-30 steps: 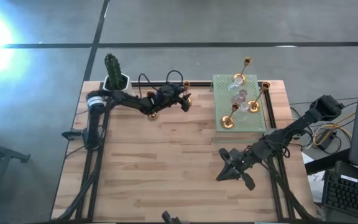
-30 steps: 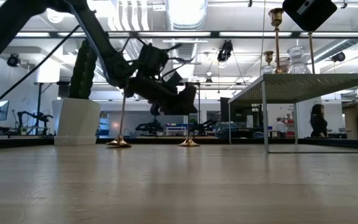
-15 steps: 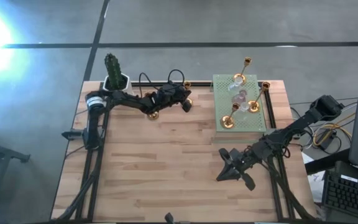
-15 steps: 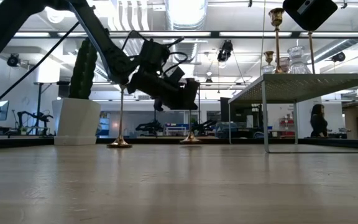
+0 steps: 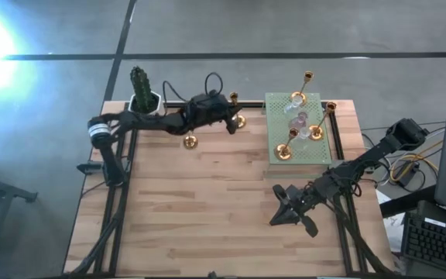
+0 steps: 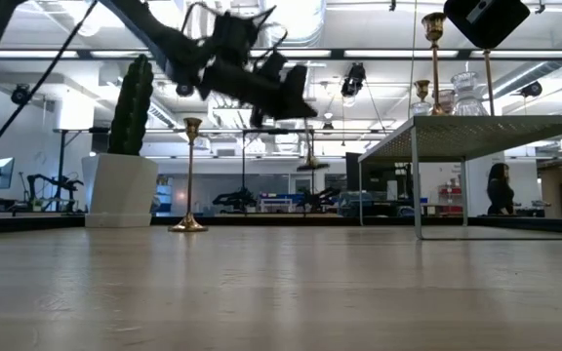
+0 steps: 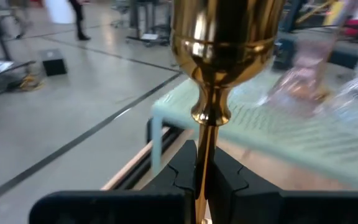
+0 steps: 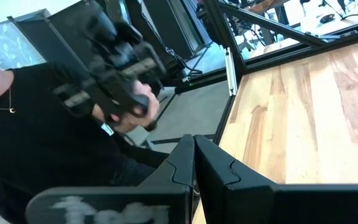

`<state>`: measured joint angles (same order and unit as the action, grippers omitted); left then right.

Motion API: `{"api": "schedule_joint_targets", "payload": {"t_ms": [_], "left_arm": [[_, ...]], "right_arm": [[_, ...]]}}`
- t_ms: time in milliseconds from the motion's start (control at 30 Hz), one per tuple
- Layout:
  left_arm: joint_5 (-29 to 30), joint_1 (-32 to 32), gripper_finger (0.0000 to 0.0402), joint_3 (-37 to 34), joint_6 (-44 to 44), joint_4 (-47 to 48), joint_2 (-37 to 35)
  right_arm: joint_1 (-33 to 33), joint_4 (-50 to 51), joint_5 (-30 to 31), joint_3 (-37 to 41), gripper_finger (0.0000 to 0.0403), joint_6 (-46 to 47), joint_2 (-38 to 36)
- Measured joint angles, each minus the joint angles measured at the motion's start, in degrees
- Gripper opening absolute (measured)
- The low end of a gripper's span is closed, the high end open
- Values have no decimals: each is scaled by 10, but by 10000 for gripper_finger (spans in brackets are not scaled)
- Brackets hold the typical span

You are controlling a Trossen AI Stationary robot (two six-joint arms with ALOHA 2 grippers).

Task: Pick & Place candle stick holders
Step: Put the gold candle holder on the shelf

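My left gripper is shut on a gold candle stick holder, whose cup shows just above the fingers and whose round base hangs above the table. A second gold holder stands on its base on the wood near the far left. Several gold and glass holders stand on the green perforated mat, a raised platform at the far right. My right gripper waits shut near the table's right side, with nothing in it. My left gripper pinches the holder's thin stem between its two fingers, just below the knob under the cup. The fingers come in about level and lie across the stem. The holder hangs upright, its base clear of the table.
A white pot with a green cactus stands at the far left corner. The platform's legs stand on the table at the right. A person in black holding a dark device shows beyond the table's edge. Bare wood lies in the middle and near side.
My left gripper has gone up and a little toward the far edge with the gold holder. The holder stood on its base on the table and now hangs clear of it, upright. The other holder has stayed where it was.
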<state>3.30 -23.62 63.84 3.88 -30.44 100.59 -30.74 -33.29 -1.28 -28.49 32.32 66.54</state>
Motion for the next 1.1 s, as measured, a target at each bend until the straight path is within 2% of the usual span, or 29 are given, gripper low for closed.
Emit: {"api": "schedule_joint_targets", "payload": {"t_ms": [167, 267, 467, 700, 1100], "left_arm": [[-70, 0, 17, 134, -46, 159, 0], [-103, 0, 17, 207, -77, 211, 10], [-233, -26, 17, 285, -89, 219, 23], [-308, -51, 17, 344, -94, 226, 79], [-323, -68, 17, 579, -87, 310, 256]], "right_arm": [[0, 0, 0, 0, 8, -11, 0], [0, 0, 0, 0, 8, -12, 0], [0, 1, 0, 1, 8, -15, 0], [0, 1, 0, 1, 8, -28, 0], [0, 0, 0, 0, 8, -29, 0]]}}
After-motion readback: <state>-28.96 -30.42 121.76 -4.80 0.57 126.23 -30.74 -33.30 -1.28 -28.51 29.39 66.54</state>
